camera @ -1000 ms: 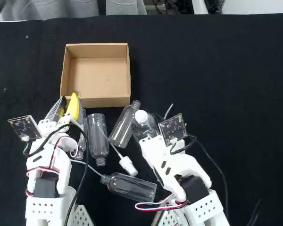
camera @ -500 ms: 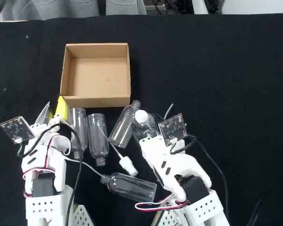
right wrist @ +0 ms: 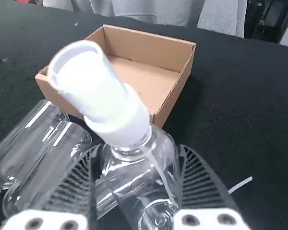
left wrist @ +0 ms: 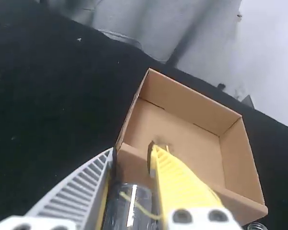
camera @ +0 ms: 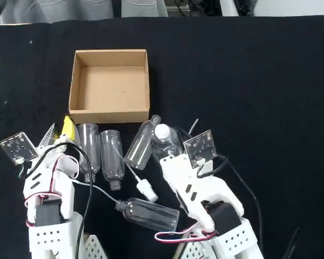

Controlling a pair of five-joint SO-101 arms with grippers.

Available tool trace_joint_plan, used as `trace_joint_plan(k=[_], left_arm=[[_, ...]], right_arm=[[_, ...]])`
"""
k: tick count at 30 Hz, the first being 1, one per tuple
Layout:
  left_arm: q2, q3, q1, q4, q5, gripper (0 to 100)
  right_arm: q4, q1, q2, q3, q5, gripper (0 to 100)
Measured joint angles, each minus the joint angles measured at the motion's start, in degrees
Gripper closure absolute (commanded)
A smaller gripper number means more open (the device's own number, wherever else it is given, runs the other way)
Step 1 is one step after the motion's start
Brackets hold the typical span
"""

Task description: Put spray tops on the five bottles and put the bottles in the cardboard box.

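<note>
Clearly gripped: the capped bottle (right wrist: 134,191), clear plastic with a white spray top (right wrist: 96,91) on its neck and a thin dip tube inside. It sits between the right gripper (right wrist: 139,153) fingers (right wrist: 72,191), which are clamped on its body, one each side. The right wrist view gives that grip detail.

The high view gives the layout. The capped bottle (camera: 164,139) stands tilted just off the near right corner of the cardboard box (camera: 110,86), outside it. The box has an open top and a bare brown floor.

Three uncapped bottles lie on the black desk (camera: 259,81) by the box's near wall:
- leftmost bottle (camera: 88,144)
- middle bottle (camera: 112,156), just beside it
- slanted bottle (camera: 140,143), leaning toward the capped bottle

A fifth bottle (camera: 151,214), also uncapped, lies sideways nearer the arm bases, between the two arms. A loose spray top (camera: 146,189) with its tube lies between the middle bottle and the fifth bottle.

The left gripper (camera: 59,124) is just left of the leftmost bottle, near the box's near left corner. The left wrist view adds its fingers, one grey and one yellow (left wrist: 177,187), spread apart with nothing clamped. The leftmost bottle (left wrist: 127,208) shows in the gap below them, and the box wall is right ahead of the tips.
</note>
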Motion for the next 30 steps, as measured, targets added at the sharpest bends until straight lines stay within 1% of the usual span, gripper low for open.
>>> trace_joint_plan(k=[9, 13, 17, 27, 30], left_arm=[[0.0, 0.0, 0.0, 0.0, 0.0, 88], [0.0, 0.0, 0.0, 0.0, 0.0, 88], [0.0, 0.0, 0.0, 0.0, 0.0, 88], [0.0, 0.0, -0.1, 0.0, 0.0, 88], [0.0, 0.0, -0.1, 0.0, 0.0, 88]], right_arm=[[6.6, 0.0, 0.0, -7.8, 0.0, 92.7], [6.8, 0.0, 0.0, -9.1, 0.1, 93.0], [6.8, 0.0, 0.0, -9.8, 2.5, 93.0], [6.8, 0.0, 0.1, -20.3, 3.1, 92.7], [6.8, 0.0, 4.9, -25.3, 3.1, 92.7]])
